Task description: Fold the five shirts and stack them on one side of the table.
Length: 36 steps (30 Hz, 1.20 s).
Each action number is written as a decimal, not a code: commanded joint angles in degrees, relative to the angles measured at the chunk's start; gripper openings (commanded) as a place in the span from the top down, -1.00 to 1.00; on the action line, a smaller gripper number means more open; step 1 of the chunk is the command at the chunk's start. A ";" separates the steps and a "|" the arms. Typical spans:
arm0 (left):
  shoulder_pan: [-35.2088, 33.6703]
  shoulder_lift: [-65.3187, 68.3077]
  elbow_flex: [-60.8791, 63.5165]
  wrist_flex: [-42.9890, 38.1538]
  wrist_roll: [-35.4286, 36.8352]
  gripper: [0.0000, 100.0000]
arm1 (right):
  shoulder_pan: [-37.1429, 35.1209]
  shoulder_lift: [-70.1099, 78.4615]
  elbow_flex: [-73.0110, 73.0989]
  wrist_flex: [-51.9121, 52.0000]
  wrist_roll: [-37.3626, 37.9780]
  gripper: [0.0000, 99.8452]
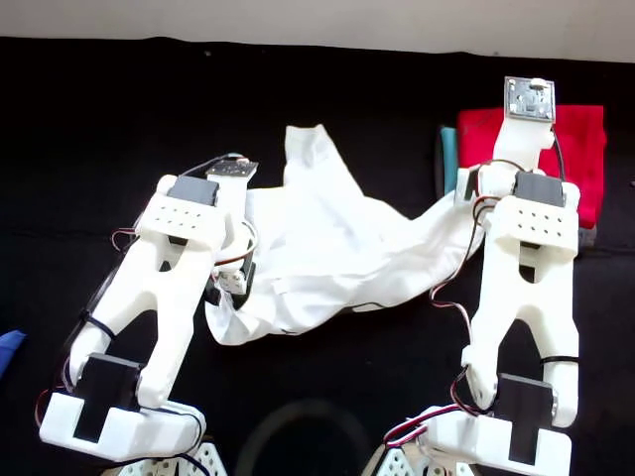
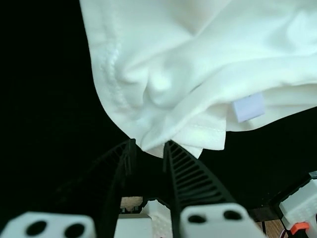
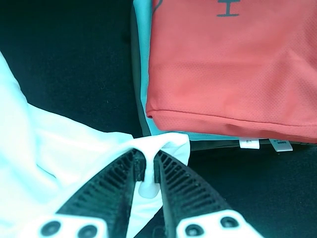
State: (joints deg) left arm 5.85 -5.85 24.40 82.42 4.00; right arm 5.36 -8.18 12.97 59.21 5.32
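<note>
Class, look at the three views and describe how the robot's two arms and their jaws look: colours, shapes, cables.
The left arm and right arm have white, forked plastic shells with black motor blocks set in. Thin red, black and white cables loop along them. The jaws are black, tapered and ribbed, on white bases with round holes.

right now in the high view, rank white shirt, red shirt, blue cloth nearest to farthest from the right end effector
1. white shirt: corner held in the right end effector.
2. red shirt: folded, lying just beyond it.
3. blue cloth: far across, at the view's left edge.
</note>
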 commanded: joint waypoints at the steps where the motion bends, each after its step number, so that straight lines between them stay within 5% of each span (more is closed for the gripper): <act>1: -0.13 -2.24 -0.57 -0.70 -0.53 0.64 | -0.40 -0.22 -2.68 -0.04 -0.09 0.99; 15: 3.74 5.23 -1.10 -4.84 3.87 0.64 | -0.48 -0.22 -2.68 -0.13 -0.09 0.99; 21: 3.47 5.14 -2.42 -4.40 3.87 0.99 | -0.48 -0.22 -2.59 -0.13 -0.09 0.99; 25: 2.42 5.14 -6.02 -4.13 3.87 0.98 | -0.31 -0.31 -2.24 -0.13 -0.09 0.99; 36: -5.93 5.14 -36.62 11.60 -7.47 0.98 | -3.74 -1.98 -14.55 1.54 -0.09 0.99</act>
State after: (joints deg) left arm 2.86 -0.40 -0.48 90.42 1.01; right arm 3.16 -8.18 6.99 59.30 5.32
